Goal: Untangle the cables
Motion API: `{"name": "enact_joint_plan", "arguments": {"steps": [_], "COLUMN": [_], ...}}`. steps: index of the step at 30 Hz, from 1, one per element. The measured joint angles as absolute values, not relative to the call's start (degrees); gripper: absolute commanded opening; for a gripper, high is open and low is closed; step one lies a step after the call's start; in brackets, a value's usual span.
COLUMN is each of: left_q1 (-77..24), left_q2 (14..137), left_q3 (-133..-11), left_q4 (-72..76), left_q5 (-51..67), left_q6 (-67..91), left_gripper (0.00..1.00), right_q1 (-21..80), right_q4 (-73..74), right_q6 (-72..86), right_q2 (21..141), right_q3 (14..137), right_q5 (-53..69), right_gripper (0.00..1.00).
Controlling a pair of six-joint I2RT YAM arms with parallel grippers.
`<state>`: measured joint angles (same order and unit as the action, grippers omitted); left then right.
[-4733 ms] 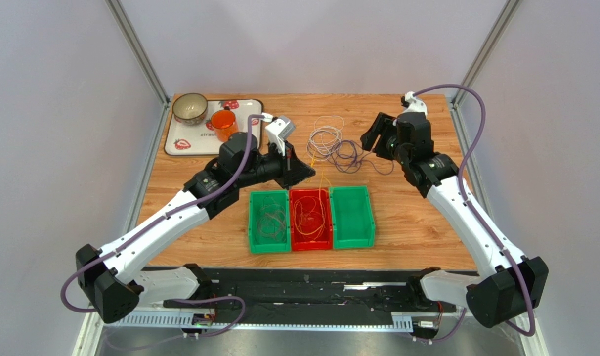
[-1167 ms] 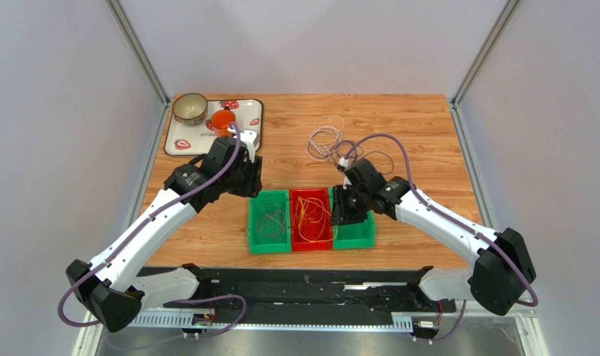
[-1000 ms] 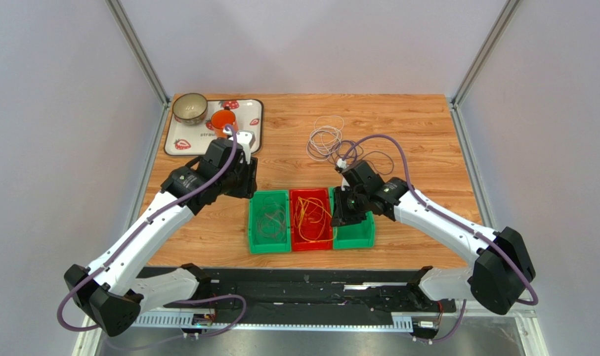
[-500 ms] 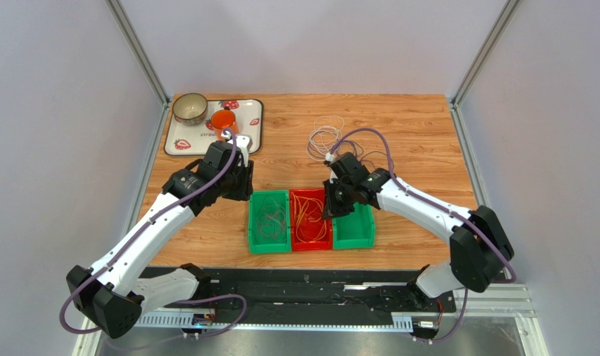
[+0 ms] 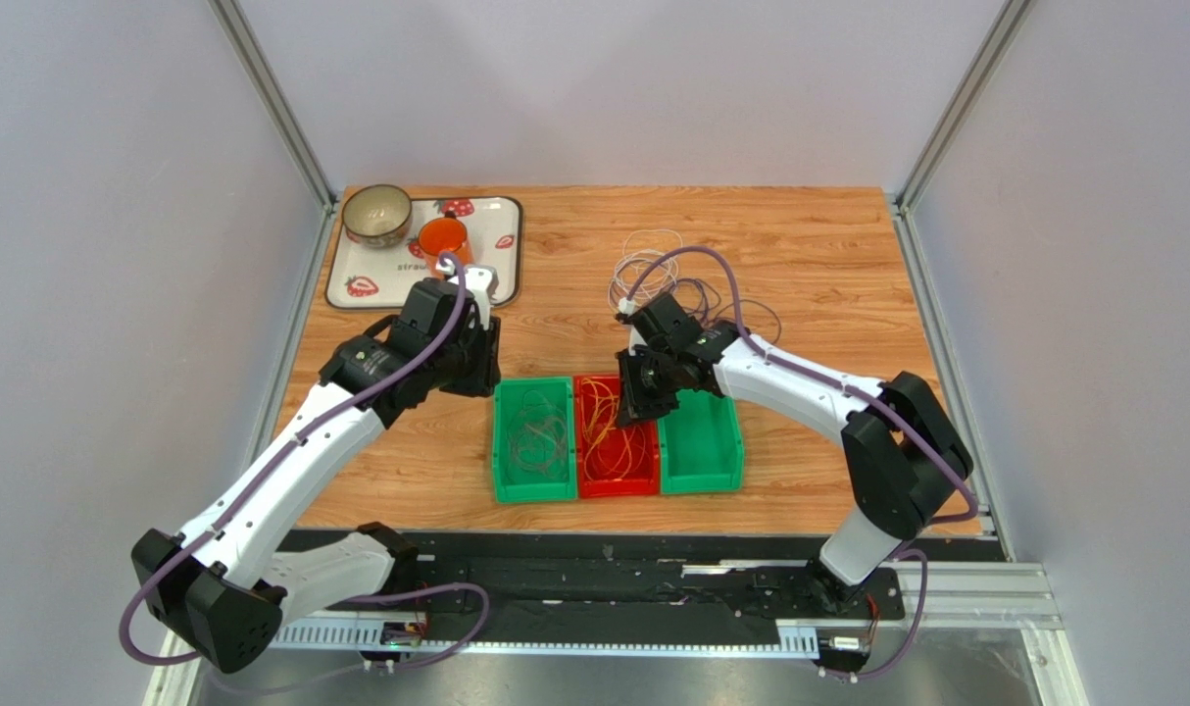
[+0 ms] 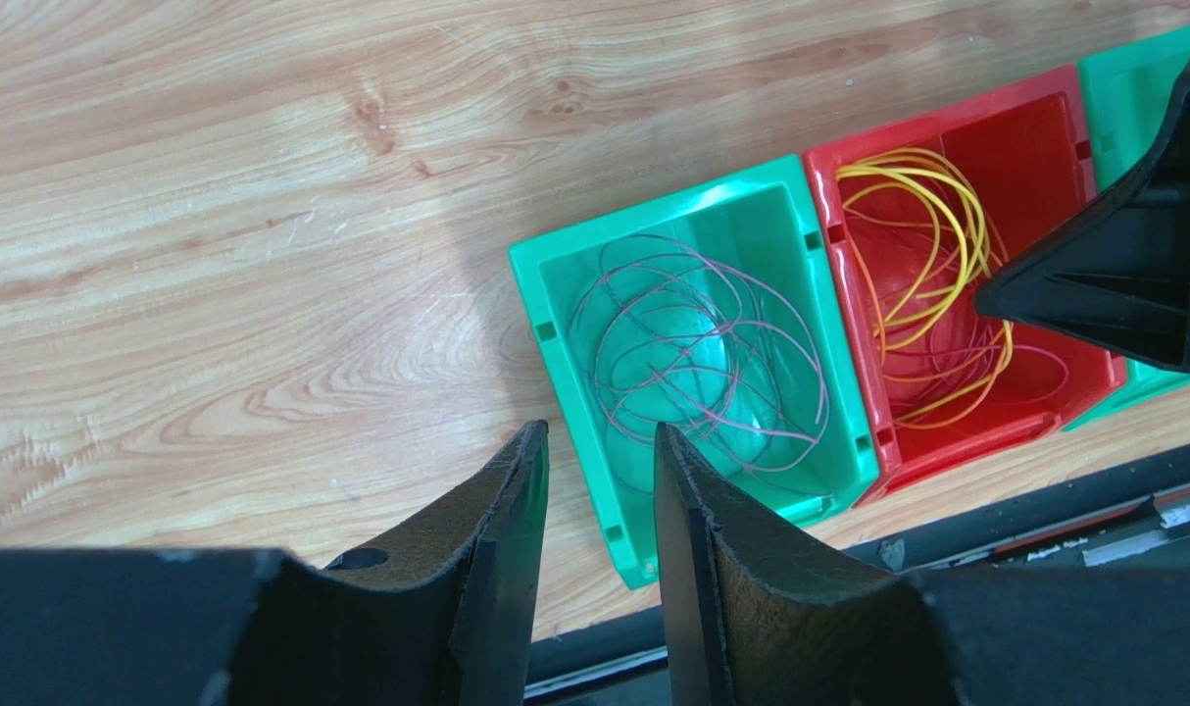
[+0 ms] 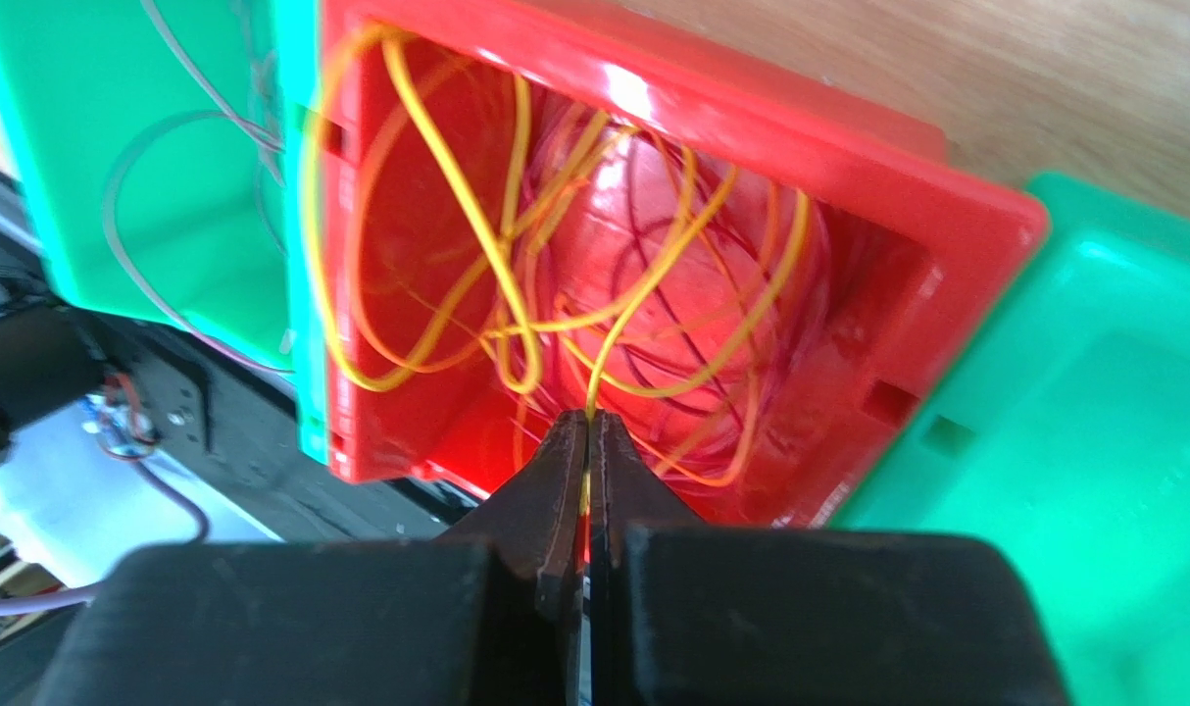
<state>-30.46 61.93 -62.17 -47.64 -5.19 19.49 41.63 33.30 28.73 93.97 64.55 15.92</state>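
Nearest the arm bases, three open plastic bins stand side by side and touching on the light wooden desk (image 5: 837,265): a green rectangular bin (image 5: 501,441) on the left, a red rectangular bin (image 5: 616,490) in the middle, and a second green rectangular bin (image 5: 704,437) on the right. The left green bin holds a loose coil of thin purple-grey cables (image 6: 704,368). The red bin holds wide loops of thin yellow-orange cables (image 7: 469,191) lying over finer reddish strands. The black right hand (image 7: 586,430) hangs over the far end of the red bin, its two fingers pressed together at the tips and clamped on one yellow-orange strand (image 7: 604,386), which leads from the pinch into the loops in the bin. The black left hand (image 6: 598,471) hovers just beyond the far left corner of the left green bin, mostly over bare wood, its two fingers standing apart with nothing between them. Farther back, beyond the right hand and near the middle of the desk, a loose tangle of thin white-grey and dark purple cables (image 5: 653,280) lies on the wood, partly crossed by the right arm's thick purple hose (image 5: 704,262). In the far left corner sits a white rectangular tray with red strawberry prints (image 5: 388,265), carrying a round metal-coloured bowl (image 5: 377,215) and an orange cup (image 5: 442,240).
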Motion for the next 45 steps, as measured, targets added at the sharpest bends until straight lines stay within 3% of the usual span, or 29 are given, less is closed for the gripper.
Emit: {"name": "enact_joint_plan", "arguments": {"steps": [1, 5, 14, 23, 36, 45], "left_q1": [-30.20, -29.80, -29.69, -29.61, -29.58, -29.58], "left_q2": [62.04, 62.70, 63.51, 65.49, 65.65, 65.65], "left_q3": [-62.17, -62.17, -62.63, -70.13, -66.13, -65.25], "left_q4": [-47.55, -47.29, -47.70, -50.33, -49.67, -48.82], "left_q5": [-4.84, -3.60, -1.54, -2.28, -8.34, -9.80], "left_q6": [19.40, 19.16, 18.74, 15.84, 14.98, 14.85], "left_gripper": [0.41, 0.41, 0.45, 0.49, 0.49, 0.49], "right_q1": [41.67, 41.95, 42.26, 39.44, 31.59, 25.63], "right_q4": [33.93, 37.15, 46.33, 49.08, 48.12, 49.06], "right_q6": [28.32, 26.83, 23.46, 20.71, 19.62, 19.64], "right_q2": [93.95, 93.03, 87.59, 85.73, 111.77, 119.94], "right_q3": [64.55, 64.58, 69.47, 79.00, 103.11, 111.48], "right_q5": [15.44, 13.47, 6.37, -0.49, -4.58, -9.93], "right_gripper": [0.06, 0.38, 0.58, 0.57, 0.54, 0.52]}}
